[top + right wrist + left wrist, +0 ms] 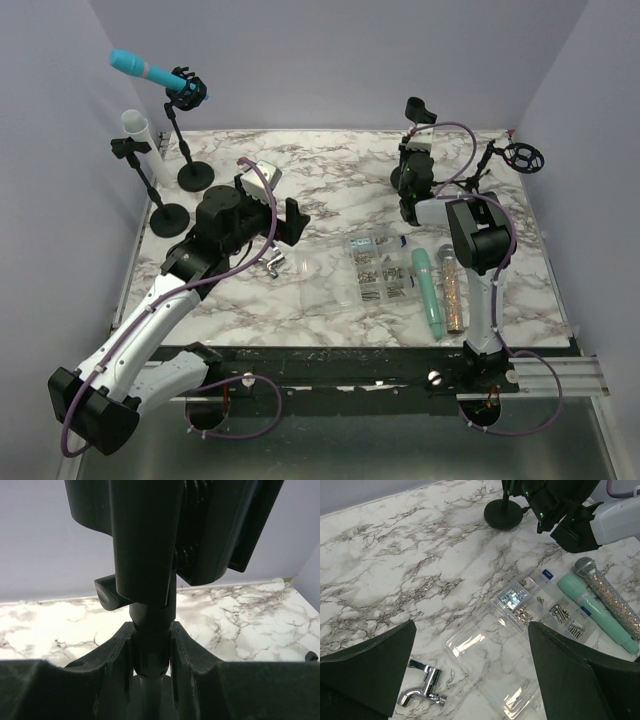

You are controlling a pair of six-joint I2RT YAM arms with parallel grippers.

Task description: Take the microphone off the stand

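Right wrist view: right end effector pinches the stand, its base hidden.

This is a robotics lab test cell: plain pale walls box in a marble-patterned surface on three sides. At 6 o'clock a metal rail runs along the edge where the left arm and right arm are mounted, with purple cables trailing off them. Mismatched props are scattered about: microphone stands at 10 o'clock, a clear parts box of screws at dead centre, and a chrome faucet beside it.
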